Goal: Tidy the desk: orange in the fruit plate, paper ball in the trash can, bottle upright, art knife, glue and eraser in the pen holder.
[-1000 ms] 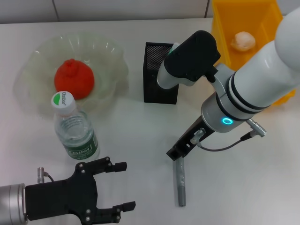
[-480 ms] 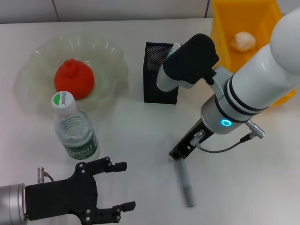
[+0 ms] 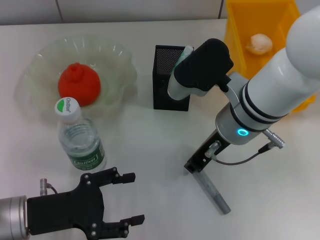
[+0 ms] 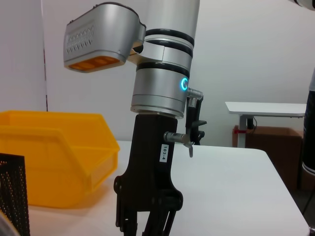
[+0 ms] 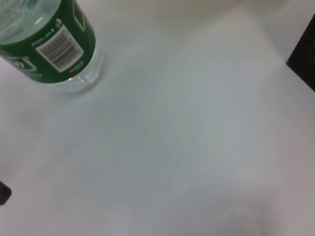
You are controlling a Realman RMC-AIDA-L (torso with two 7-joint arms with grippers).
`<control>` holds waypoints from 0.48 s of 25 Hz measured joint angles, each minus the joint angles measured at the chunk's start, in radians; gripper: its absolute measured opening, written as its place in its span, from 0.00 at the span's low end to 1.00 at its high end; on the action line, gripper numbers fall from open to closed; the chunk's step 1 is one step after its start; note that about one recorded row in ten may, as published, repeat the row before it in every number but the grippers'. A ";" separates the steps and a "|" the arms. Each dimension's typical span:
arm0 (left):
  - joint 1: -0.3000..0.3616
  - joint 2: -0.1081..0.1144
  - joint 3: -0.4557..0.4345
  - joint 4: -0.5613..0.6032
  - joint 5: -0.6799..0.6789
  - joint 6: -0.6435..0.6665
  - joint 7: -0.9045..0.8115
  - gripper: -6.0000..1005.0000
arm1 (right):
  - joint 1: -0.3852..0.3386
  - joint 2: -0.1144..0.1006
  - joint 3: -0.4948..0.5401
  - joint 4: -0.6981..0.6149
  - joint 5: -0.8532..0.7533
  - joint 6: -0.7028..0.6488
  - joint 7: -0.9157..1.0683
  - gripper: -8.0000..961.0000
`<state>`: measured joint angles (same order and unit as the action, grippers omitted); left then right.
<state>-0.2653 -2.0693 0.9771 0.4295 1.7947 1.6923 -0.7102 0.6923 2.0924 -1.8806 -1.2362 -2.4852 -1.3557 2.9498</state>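
Your right gripper [image 3: 196, 167] was still closing on the grey art knife [image 3: 214, 194] at its far end; it swung rightward under the claw, so the grasp looked loose. Left gripper [image 3: 127, 197] sat open, empty, near-left.

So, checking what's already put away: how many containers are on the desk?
3: the fruit plate far left holding the orange, the pen holder at centre, the trash can far right holding the paper ball.

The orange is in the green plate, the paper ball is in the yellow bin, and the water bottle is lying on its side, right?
Not quite. The bottle stands upright, cap on top, as the head view shows. The orange is in the fruit plate and the paper ball in the trash can.
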 joint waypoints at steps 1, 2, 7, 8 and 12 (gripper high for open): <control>0.000 0.000 0.000 0.000 0.000 0.000 0.000 0.79 | 0.001 0.000 0.000 0.000 -0.001 -0.003 0.000 0.38; 0.000 0.000 0.000 0.000 0.000 0.000 0.000 0.79 | 0.001 0.000 0.000 0.000 -0.003 -0.006 0.000 0.38; 0.000 -0.001 0.000 0.000 0.000 0.000 0.000 0.79 | 0.013 0.000 -0.002 0.015 -0.006 -0.014 0.000 0.32; -0.001 -0.001 0.000 0.001 0.000 -0.001 0.000 0.79 | 0.020 -0.001 -0.002 0.024 -0.006 -0.021 -0.001 0.28; -0.001 0.000 0.000 0.004 0.000 0.002 -0.001 0.79 | 0.021 -0.002 -0.010 0.009 -0.008 -0.034 -0.006 0.15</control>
<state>-0.2668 -2.0695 0.9771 0.4334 1.7947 1.6942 -0.7110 0.7132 2.0908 -1.8906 -1.2272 -2.4930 -1.3901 2.9440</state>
